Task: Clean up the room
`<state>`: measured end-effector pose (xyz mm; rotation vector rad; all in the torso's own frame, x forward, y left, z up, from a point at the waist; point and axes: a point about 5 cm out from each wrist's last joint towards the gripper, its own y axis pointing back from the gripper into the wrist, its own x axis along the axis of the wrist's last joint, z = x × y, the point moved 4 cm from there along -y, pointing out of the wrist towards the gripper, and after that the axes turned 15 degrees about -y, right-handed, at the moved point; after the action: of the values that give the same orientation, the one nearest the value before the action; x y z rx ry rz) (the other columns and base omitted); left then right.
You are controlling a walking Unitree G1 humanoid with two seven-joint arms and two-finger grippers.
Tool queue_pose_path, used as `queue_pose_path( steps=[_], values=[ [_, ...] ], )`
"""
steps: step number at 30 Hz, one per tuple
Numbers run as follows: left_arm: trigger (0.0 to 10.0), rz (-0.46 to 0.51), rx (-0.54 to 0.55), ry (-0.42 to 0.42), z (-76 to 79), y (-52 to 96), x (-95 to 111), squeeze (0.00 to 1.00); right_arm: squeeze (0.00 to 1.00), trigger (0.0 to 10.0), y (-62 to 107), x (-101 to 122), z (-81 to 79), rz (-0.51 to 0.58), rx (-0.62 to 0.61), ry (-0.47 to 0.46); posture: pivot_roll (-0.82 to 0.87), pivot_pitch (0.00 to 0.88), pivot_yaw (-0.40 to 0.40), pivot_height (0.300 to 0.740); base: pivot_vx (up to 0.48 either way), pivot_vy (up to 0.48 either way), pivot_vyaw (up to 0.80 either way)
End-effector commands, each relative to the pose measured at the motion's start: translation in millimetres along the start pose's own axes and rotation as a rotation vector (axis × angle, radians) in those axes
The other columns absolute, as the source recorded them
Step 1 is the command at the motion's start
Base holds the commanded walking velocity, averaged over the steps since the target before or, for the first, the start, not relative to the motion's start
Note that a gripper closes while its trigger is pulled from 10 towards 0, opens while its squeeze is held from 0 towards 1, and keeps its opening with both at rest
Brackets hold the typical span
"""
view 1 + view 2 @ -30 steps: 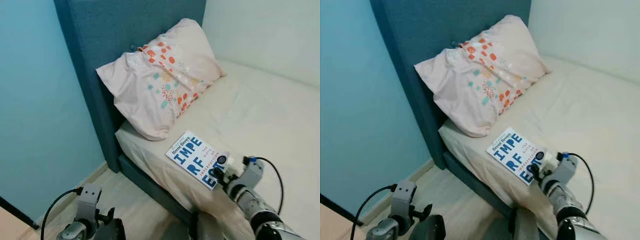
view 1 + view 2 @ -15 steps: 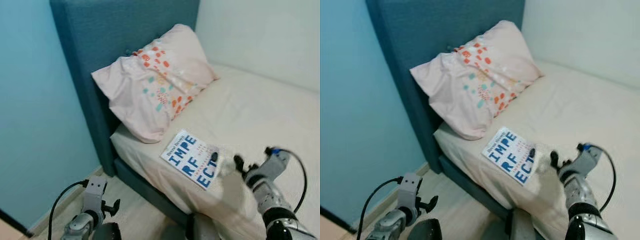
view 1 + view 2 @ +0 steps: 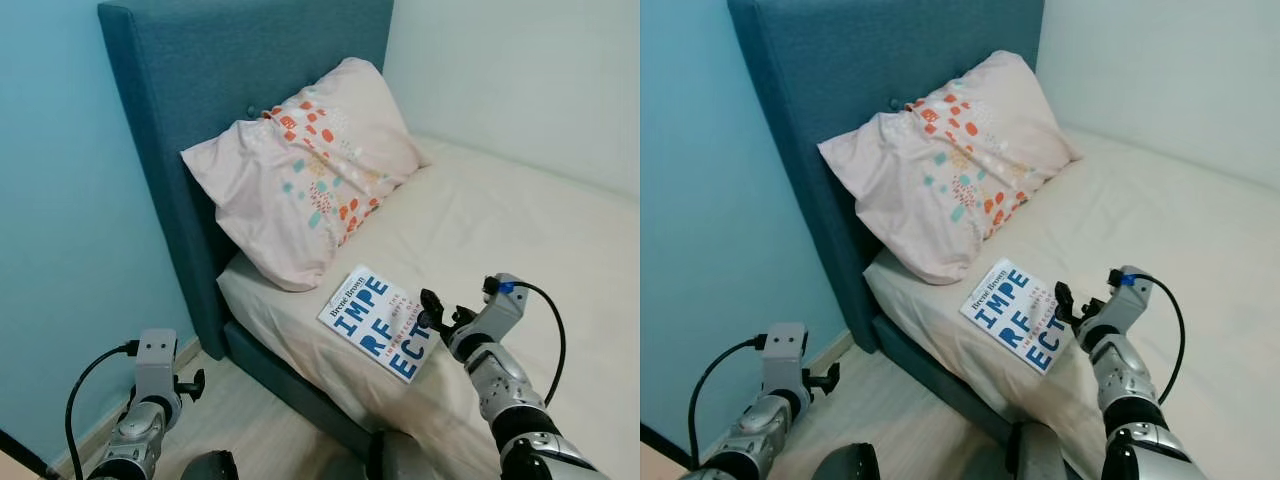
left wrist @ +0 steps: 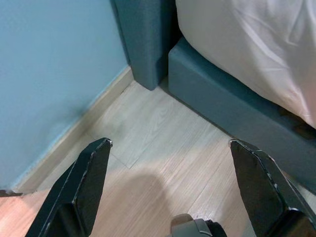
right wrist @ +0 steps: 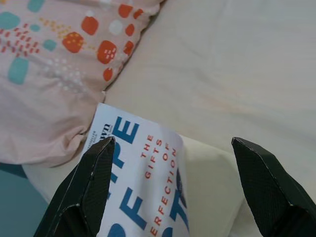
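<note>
Book (image 3: pixel 376 322) is lying flat on the bed (image 3: pixel 520 230) near the mattress edge, just below the pillow (image 3: pixel 305 170), and this placement is creating the main risk: a sideways nudge is likely to be pushing it off onto the wood floor (image 4: pixel 163 148). The soft sheet is giving little firm backing, so a thin cover may be slipping from the fingers. The right end effector (image 3: pixel 440 318) is hovering open just beside the book's corner, gripping nothing. The left end effector (image 4: pixel 170 187) is hanging open over the floor near the blue wall (image 3: pixel 60 200) and headboard (image 3: pixel 200 70).
</note>
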<state>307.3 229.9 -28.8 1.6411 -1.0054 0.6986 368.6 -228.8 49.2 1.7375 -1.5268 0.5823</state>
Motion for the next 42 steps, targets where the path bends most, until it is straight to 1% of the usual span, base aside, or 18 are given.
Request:
queue_pose_path(
  steps=[1,4,8,11,14,16,18,20,23,25,27,28,30,31,35,38,39,42],
  values=[
    [10.0,-0.044,-0.025,-0.016,8.4,4.5,-14,0.00,0.00,10.0,0.5,-10,-3.1,-0.022,0.015,0.020,0.00,0.000,-0.082,0.595,0.000,0.000,0.00],
    [10.0,-0.066,-0.033,-0.021,11.7,6.4,-21,0.00,0.00,10.0,2.3,-19,-2.7,-0.046,0.016,0.026,0.00,0.000,-0.082,0.605,0.000,0.000,0.00],
    [10.0,-0.143,-0.056,-0.029,18.6,15.4,-44,0.00,0.00,10.0,8.0,-38,-3.9,-0.082,0.045,0.043,0.00,0.000,-0.078,0.623,0.000,0.000,0.00],
    [10.0,-0.159,-0.059,-0.030,19.4,17.6,-49,0.00,0.00,10.0,8.8,-40,-4.4,-0.084,0.053,0.044,0.00,0.000,-0.077,0.628,0.000,0.000,0.00],
    [10.0,-0.241,-0.064,-0.034,20.5,28.7,-73,0.00,0.00,10.0,11.3,-46,-10.3,-0.098,0.111,0.053,0.00,0.000,-0.072,0.641,0.000,0.000,0.00],
    [10.0,-0.263,-0.065,-0.036,20.5,31.7,-79,0.00,0.00,10.0,11.8,-48,-11.8,-0.104,0.124,0.055,0.00,0.000,-0.072,0.646,0.000,0.000,0.00],
    [10.0,-0.316,-0.073,-0.035,22.4,39.8,-94,0.00,0.00,10.0,14.3,-60,-13.4,-0.146,0.139,0.088,0.00,0.000,-0.072,0.655,0.000,0.000,0.00],
    [10.0,-0.333,-0.077,-0.035,23.4,42.6,-99,0.00,0.00,10.0,15.5,-65,-13.8,-0.165,0.143,0.105,0.00,0.000,-0.072,0.660,0.000,0.000,0.00],
    [10.0,-0.438,-0.101,-0.047,30.3,59.9,-126,0.00,0.00,10.0,24.7,-95,-9.8,-0.283,0.138,0.174,0.00,0.000,-0.074,0.674,0.000,0.000,0.00],
    [10.0,-0.460,-0.104,-0.047,31.2,63.5,-131,0.00,0.00,10.0,26.9,-100,-8.5,-0.306,0.135,0.189,0.00,0.000,-0.074,0.678,0.000,0.000,0.00],
    [10.0,-0.519,-0.099,-0.035,32.5,74.1,-145,0.00,0.00,10.0,35.7,-116,3.7,-0.379,0.085,0.237,-0.01,0.000,-0.066,0.687,0.000,0.000,0.00],
    [10.0,-0.519,-0.099,-0.035,32.5,74.1,-145,0.00,0.00,10.0,35.7,-116,3.7,-0.379,0.085,0.237,-0.01,0.000,-0.066,0.687,0.000,0.000,0.00],
    [10.0,-0.559,-0.108,-0.035,36.8,83.4,-156,0.00,0.00,10.0,50.4,-133,28.5,-0.463,-0.032,0.311,0.00,0.000,-0.066,0.697,0.000,0.000,0.00],
    [10.0,-0.562,-0.113,-0.037,38.3,84.7,-158,0.00,0.00,10.0,57.0,-138,38.1,-0.489,-0.079,0.312,0.00,0.000,-0.071,0.701,0.000,0.000,0.00],
    [10.0,-0.556,-0.123,-0.037,40.4,84.4,-157,0.00,0.00,10.0,69.4,-149,51.4,-0.545,-0.136,0.311,0.01,0.000,-0.078,0.715,0.000,0.000,0.00],
    [10.0,-0.547,-0.149,-0.068,43.9,82.3,-154,0.00,0.00,10.0,86.9,-162,68.0,-0.614,-0.217,0.314,0.01,0.000,-0.088,0.729,0.000,0.000,0.00],
    [10.0,-0.547,-0.149,-0.068,43.9,82.3,-154,0.00,0.00,10.0,86.9,-162,68.0,-0.614,-0.217,0.314,0.01,0.000,-0.088,0.729,0.000,0.000,0.00],
    [10.0,-0.536,-0.162,-0.082,48.4,77.2,-148,0.00,0.00,10.0,107.9,-167,92.7,-0.637,-0.358,0.287,0.02,0.000,-0.101,0.738,0.000,0.000,0.00]
  ],
)
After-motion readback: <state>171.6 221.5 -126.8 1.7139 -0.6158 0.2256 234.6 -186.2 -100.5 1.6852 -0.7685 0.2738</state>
